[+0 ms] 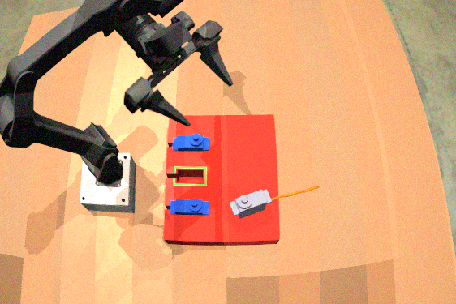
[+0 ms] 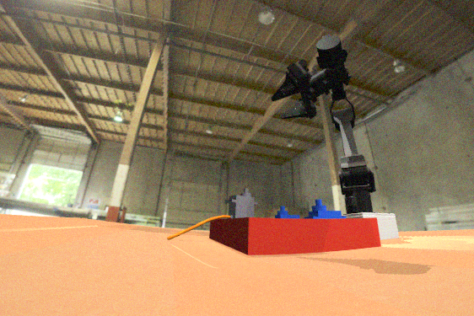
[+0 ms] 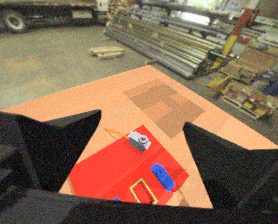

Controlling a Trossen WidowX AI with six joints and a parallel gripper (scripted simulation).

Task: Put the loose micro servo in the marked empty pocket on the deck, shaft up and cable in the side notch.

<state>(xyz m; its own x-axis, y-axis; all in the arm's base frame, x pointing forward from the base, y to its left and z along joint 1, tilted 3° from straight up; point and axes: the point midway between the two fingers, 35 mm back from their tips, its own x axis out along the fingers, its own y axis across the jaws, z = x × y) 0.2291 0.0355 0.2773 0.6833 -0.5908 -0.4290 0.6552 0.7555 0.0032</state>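
The loose grey micro servo stands upright on the red deck, shaft up and turned a little askew. Its orange cable runs over the deck's edge, away from the pockets. The empty pocket has a green outline and a side notch facing the arm's base. My gripper is wide open and empty, high above the table and the deck's back-left edge, well away from the servo.
Two blue servos sit in the pockets on either side of the empty one, one behind and one in front. The arm's white base block stands left of the deck in the top view. The wooden table surrounds the deck.
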